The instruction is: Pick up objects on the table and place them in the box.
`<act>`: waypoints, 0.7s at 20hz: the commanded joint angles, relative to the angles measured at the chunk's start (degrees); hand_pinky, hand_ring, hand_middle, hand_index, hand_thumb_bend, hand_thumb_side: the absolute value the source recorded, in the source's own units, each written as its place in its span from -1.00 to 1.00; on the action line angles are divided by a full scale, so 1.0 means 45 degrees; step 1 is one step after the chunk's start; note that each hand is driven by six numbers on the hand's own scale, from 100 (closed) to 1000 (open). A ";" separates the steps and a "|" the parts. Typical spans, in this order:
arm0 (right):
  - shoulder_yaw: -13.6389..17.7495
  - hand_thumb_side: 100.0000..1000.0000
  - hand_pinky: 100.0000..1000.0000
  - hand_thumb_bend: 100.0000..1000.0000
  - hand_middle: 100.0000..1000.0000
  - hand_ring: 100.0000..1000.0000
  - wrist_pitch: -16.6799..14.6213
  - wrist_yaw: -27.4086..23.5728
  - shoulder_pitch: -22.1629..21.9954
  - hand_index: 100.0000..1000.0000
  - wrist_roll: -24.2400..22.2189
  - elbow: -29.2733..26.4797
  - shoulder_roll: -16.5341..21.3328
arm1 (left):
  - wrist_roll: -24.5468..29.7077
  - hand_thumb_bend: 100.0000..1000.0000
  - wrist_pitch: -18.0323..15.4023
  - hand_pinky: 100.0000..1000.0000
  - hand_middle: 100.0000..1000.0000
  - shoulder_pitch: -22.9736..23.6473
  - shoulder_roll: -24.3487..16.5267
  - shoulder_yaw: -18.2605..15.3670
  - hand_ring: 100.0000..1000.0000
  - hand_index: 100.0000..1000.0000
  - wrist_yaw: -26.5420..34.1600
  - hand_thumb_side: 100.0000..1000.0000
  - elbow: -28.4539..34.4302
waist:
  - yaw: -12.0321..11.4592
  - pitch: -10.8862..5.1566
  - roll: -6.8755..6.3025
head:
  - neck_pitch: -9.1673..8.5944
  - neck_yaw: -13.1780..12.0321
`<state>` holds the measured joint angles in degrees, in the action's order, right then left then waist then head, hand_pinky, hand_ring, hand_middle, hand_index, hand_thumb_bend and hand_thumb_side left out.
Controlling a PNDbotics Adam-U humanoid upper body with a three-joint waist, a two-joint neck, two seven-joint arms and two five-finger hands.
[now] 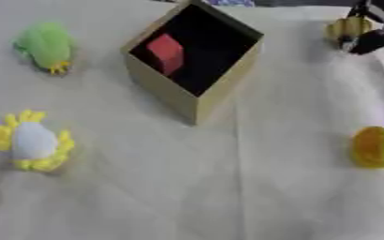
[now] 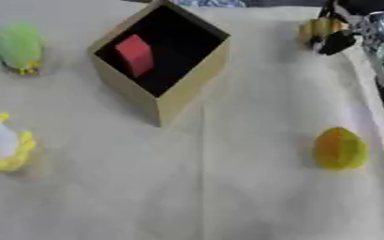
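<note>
Our right hand at the upper right corner, our left out of sight.

We see our right hand (image 2: 336,33) reaching in from the top right corner, mostly black, with a silver part of the wrist or forearm (image 2: 382,40) showing along the right edge in the right eye view. Its dark fingers (image 1: 370,41) point down and to the left, curled about a small yellow thing (image 1: 348,27) that sits between them; how fully they close on it we cannot tell. The arm behind runs out of the picture. Our left hand and arm show in neither view.
</note>
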<state>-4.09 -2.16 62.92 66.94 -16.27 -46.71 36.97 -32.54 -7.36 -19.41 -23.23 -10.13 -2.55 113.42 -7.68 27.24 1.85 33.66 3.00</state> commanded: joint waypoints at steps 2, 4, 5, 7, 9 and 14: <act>-0.0065 -0.82 0.64 -0.78 0.08 0.58 -0.0045 -0.0320 0.0154 0.22 0.0288 -0.0637 0.0349 | 0.0035 -0.46 -0.0050 0.38 0.12 -0.0130 -0.0276 -0.0097 0.19 0.47 -0.0013 -0.02 0.0260 | 0.0052 -0.0431 -0.0036 | -0.0141 0.0001; -0.0117 -0.86 0.63 -0.80 0.06 0.57 -0.0047 -0.0487 0.0122 0.21 0.0345 -0.0906 0.0366 | 0.0036 -0.46 -0.0055 0.38 0.12 -0.0119 -0.0272 -0.0099 0.19 0.47 -0.0033 -0.03 0.0260 | 0.0077 -0.0489 -0.0032 | -0.0118 -0.0006; -0.0154 -0.88 0.63 -0.82 0.06 0.56 -0.0063 -0.0598 0.0108 0.21 0.0356 -0.1088 0.0379 | 0.0037 -0.46 -0.0058 0.38 0.12 -0.0111 -0.0268 -0.0099 0.19 0.47 -0.0045 -0.03 0.0260 | 0.0097 -0.0526 -0.0029 | -0.0101 -0.0009; -0.0231 -0.94 0.63 -0.89 0.04 0.54 -0.0115 -0.0943 0.0056 0.20 0.0362 -0.1566 0.0425 | 0.0043 -0.46 -0.0069 0.38 0.12 -0.0094 -0.0258 -0.0097 0.19 0.47 -0.0073 -0.03 0.0260 | 0.0140 -0.0601 -0.0024 | -0.0061 -0.0013; -0.0369 -1.00 0.63 -0.94 0.01 0.51 -0.0225 -0.1471 -0.0055 0.17 0.0343 -0.2256 0.0563 | 0.0044 -0.45 -0.0077 0.38 0.12 -0.0068 -0.0258 -0.0102 0.19 0.47 -0.0106 -0.03 0.0260 | 0.0203 -0.0677 -0.0024 | -0.0007 -0.0038; -0.1006 -1.00 0.63 -0.96 -0.01 0.48 -0.0496 -0.3292 -0.0649 0.15 -0.0137 -0.4943 0.1257 | 0.0031 -0.45 -0.0102 0.38 0.12 -0.0007 -0.0248 -0.0118 0.19 0.47 -0.0189 -0.04 0.0260 | 0.0401 -0.0841 0.0008 | 0.0114 -0.0080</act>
<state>-8.34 -4.16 50.12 63.14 -16.42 -65.22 39.78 -32.39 -7.55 -19.19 -23.22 -10.13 -3.05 113.42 -5.85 25.11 1.95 34.20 2.78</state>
